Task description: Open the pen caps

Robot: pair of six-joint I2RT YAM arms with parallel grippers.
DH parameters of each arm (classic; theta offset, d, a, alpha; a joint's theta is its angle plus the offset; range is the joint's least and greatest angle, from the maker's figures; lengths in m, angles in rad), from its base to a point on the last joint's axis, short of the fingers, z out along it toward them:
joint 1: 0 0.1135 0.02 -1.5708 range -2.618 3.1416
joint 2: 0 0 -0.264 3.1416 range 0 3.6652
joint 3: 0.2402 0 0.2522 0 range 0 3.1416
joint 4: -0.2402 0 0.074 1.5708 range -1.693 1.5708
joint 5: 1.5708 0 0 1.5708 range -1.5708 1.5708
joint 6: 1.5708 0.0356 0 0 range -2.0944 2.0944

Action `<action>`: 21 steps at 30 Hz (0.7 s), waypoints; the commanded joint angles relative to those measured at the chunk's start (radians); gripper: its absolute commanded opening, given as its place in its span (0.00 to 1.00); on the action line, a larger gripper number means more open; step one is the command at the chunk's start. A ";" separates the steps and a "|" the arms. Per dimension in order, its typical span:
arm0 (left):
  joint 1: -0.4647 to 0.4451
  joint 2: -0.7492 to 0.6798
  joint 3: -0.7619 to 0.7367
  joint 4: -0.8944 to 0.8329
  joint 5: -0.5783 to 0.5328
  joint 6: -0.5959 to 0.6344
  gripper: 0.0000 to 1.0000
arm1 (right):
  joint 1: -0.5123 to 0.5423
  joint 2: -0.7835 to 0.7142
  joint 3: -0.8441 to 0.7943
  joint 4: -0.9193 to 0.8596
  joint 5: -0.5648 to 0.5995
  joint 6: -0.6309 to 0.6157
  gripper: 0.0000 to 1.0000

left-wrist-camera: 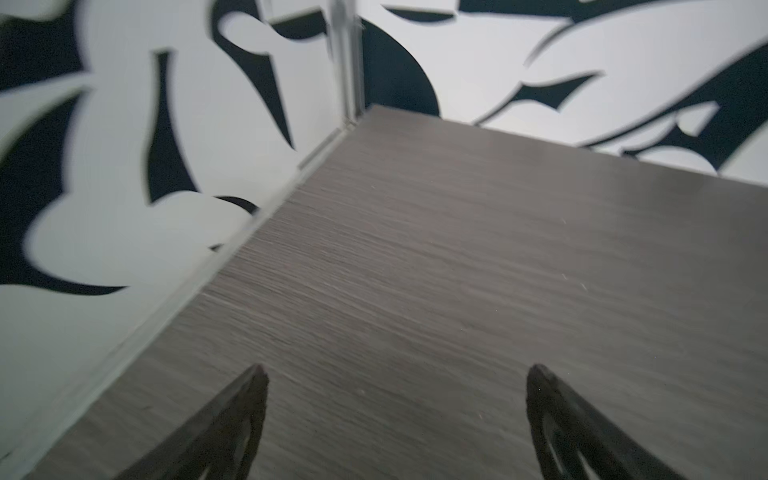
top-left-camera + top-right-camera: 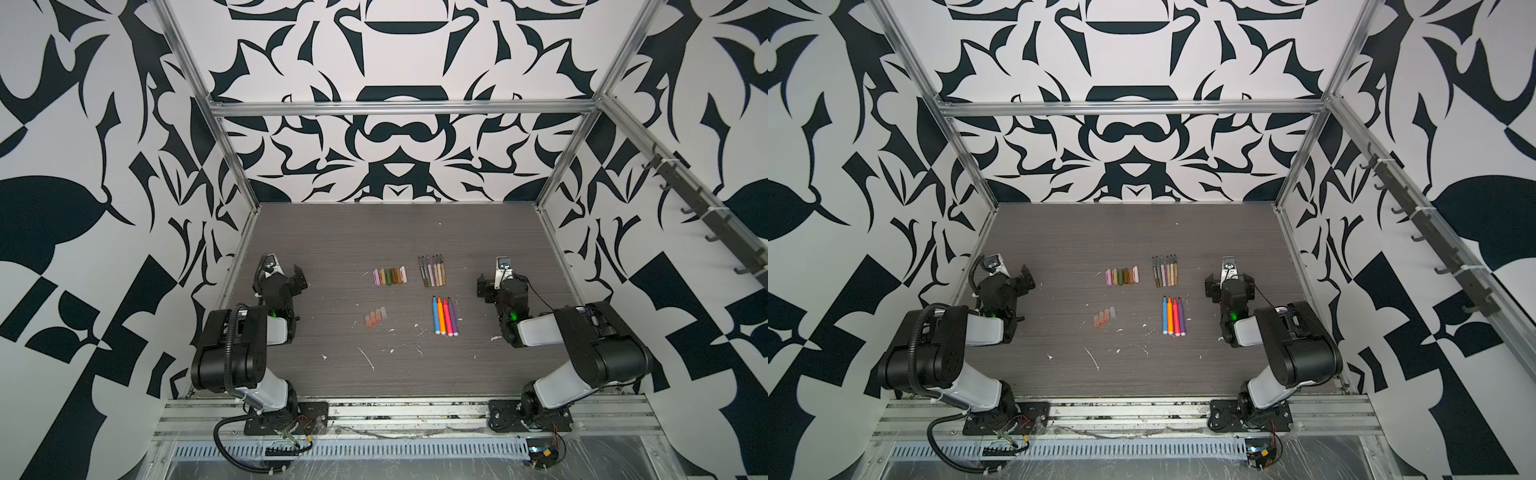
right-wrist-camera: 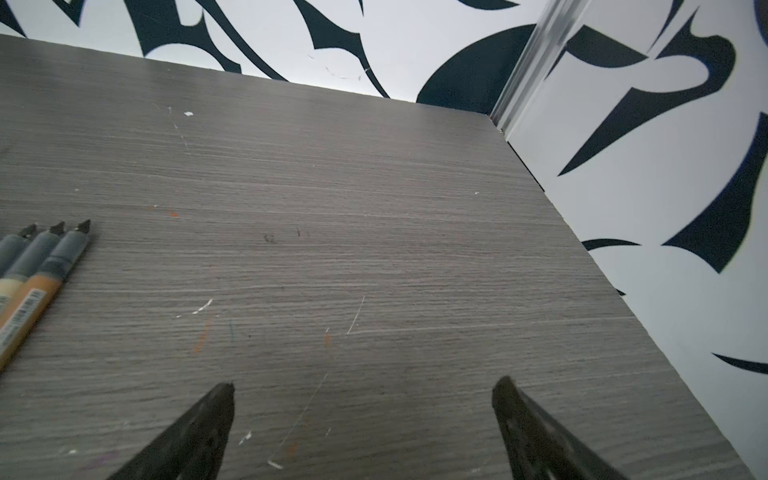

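Note:
Several muted pen caps lie in a row at the table's middle, with a few translucent orange pen caps nearer the front. Right of them lie several thin uncapped pens and a row of bright pens. My left gripper stands open and empty over bare table at the left. The right gripper is open and empty, right of the pens.
The grey wood-grain table carries white scraps and scratches near its front. Patterned walls with aluminium frame posts close it in on three sides.

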 commanded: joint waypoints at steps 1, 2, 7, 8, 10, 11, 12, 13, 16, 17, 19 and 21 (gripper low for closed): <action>0.001 -0.008 -0.016 0.020 0.230 0.064 0.99 | -0.001 -0.017 -0.034 0.089 -0.115 -0.033 1.00; 0.003 0.004 -0.013 0.042 0.228 0.066 0.99 | -0.001 -0.014 -0.038 0.101 -0.118 -0.034 1.00; 0.022 0.004 0.045 -0.079 0.137 0.005 0.99 | -0.104 -0.014 0.061 -0.086 -0.177 0.073 1.00; 0.021 0.004 0.036 -0.056 0.137 0.004 0.99 | -0.104 -0.007 0.061 -0.074 -0.169 0.070 1.00; 0.022 -0.003 0.035 -0.068 0.137 0.000 0.99 | -0.104 -0.020 0.052 -0.076 -0.183 0.075 1.00; 0.020 -0.005 0.032 -0.064 0.133 -0.003 0.99 | -0.102 -0.019 0.048 -0.069 -0.183 0.072 1.00; 0.020 -0.005 0.027 -0.052 0.135 -0.003 0.99 | -0.102 -0.017 0.045 -0.058 -0.183 0.071 1.00; 0.019 -0.001 0.028 -0.044 0.134 0.002 0.99 | -0.098 -0.017 0.046 -0.060 -0.186 0.067 1.00; 0.020 -0.004 0.030 -0.053 0.136 0.001 0.99 | -0.093 -0.020 0.043 -0.058 -0.183 0.063 1.00; 0.020 -0.001 0.029 -0.050 0.136 0.001 0.99 | -0.093 -0.019 0.044 -0.059 -0.184 0.064 1.00; 0.020 -0.002 0.028 -0.051 0.136 0.001 0.99 | -0.094 -0.016 0.046 -0.064 -0.186 0.060 1.00; 0.020 -0.001 0.028 -0.050 0.135 0.001 0.99 | -0.094 -0.006 0.063 -0.081 -0.195 0.057 1.00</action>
